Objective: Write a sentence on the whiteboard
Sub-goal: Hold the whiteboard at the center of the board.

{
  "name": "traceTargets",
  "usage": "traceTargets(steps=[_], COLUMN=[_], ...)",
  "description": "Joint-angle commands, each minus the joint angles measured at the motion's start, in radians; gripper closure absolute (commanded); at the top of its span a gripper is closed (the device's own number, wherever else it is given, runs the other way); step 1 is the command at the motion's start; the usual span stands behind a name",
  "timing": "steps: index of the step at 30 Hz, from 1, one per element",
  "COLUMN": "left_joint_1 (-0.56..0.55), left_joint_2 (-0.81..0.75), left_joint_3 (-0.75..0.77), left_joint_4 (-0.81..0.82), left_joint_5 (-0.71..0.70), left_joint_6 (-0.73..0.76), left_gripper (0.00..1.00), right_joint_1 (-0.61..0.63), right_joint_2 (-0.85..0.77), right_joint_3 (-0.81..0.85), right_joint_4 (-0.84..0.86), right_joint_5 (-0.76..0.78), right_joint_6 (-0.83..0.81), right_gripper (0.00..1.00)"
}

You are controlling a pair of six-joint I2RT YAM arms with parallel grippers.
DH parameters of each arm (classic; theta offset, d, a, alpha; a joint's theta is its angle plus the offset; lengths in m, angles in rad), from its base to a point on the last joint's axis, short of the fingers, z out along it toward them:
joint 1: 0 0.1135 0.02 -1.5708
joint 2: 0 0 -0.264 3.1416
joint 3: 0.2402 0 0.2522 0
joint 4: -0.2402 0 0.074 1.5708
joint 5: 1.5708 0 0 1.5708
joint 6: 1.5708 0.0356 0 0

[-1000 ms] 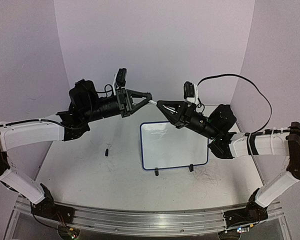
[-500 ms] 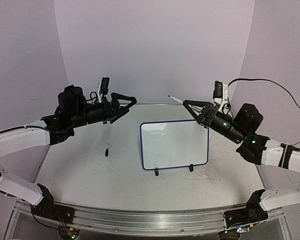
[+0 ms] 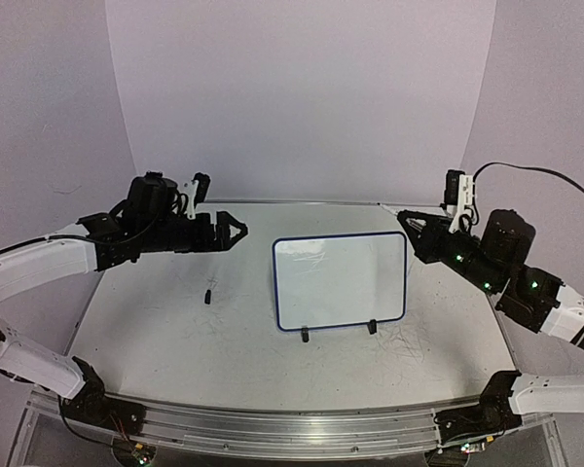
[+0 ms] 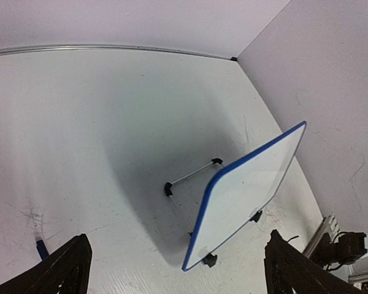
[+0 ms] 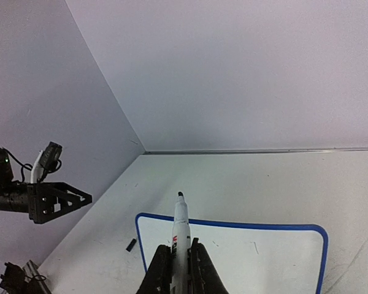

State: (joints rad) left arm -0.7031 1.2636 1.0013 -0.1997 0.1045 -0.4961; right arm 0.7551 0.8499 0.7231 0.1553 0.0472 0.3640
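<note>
Our right claw (image 3: 409,222) pinches the marker (image 5: 181,229), tip out, ready to write. Our left claw (image 3: 237,233) is wide and empty. The whiteboard (image 3: 341,282) stands propped on the desk (image 3: 175,331) between them, facing us for writing.

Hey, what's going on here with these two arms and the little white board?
Two robot arms are working around a small whiteboard that is propped on its feet on the table. The right gripper is shut on a white marker, held in the air near the board's far right corner without touching it. The left gripper hovers open and empty to the left of the board. The board shows only faint marks and no readable sentence. A small black piece lies on the table.
</note>
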Motion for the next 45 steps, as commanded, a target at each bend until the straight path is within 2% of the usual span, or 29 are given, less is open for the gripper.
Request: traceTargets(steps=[1,4,10,19,23,26,31,36,41,45], left_joint_1=[0.073,0.130,0.141,0.178,0.237,0.261,0.262,0.261,0.257,0.239], left_joint_2=[0.083,0.113,0.161,0.225,0.213,0.208,0.165,0.177,0.200,0.231], left_joint_3=[0.112,0.134,0.163,0.082,0.002,-0.013,-0.048,-0.038,-0.033,0.013], left_joint_4=[-0.068,-0.060,-0.001,0.144,0.291,0.313,0.314,0.314,0.348,0.357], left_joint_5=[0.020,0.116,0.214,0.397,0.486,0.543,0.518,0.557,0.599,0.568], left_joint_6=[0.088,0.105,0.166,0.192,0.141,0.117,0.111,0.108,0.063,-0.029], left_gripper=[0.01,0.01,0.01,0.01,0.00,0.01,0.01,0.01,0.01,0.04], right_joint_1=[0.000,0.000,0.000,0.001,0.006,0.048,0.217,0.312,0.351,0.362], right_joint_2=[-0.021,-0.019,-0.020,0.033,0.079,0.111,0.187,0.263,0.301,0.291], right_joint_3=[0.022,0.045,0.095,0.162,0.204,0.239,0.264,0.252,0.246,0.260], right_joint_4=[-0.066,-0.113,-0.191,-0.233,-0.267,-0.282,-0.247,-0.168,-0.147,-0.136], right_joint_5=[0.094,0.152,0.203,0.136,0.088,0.062,0.141,0.124,0.122,0.122], right_joint_6=[-0.104,-0.140,-0.184,-0.197,-0.171,-0.146,-0.105,-0.046,-0.013,-0.033], right_gripper=[1.00,1.00,1.00,1.00,1.00,1.00,1.00,1.00,1.00,1.00])
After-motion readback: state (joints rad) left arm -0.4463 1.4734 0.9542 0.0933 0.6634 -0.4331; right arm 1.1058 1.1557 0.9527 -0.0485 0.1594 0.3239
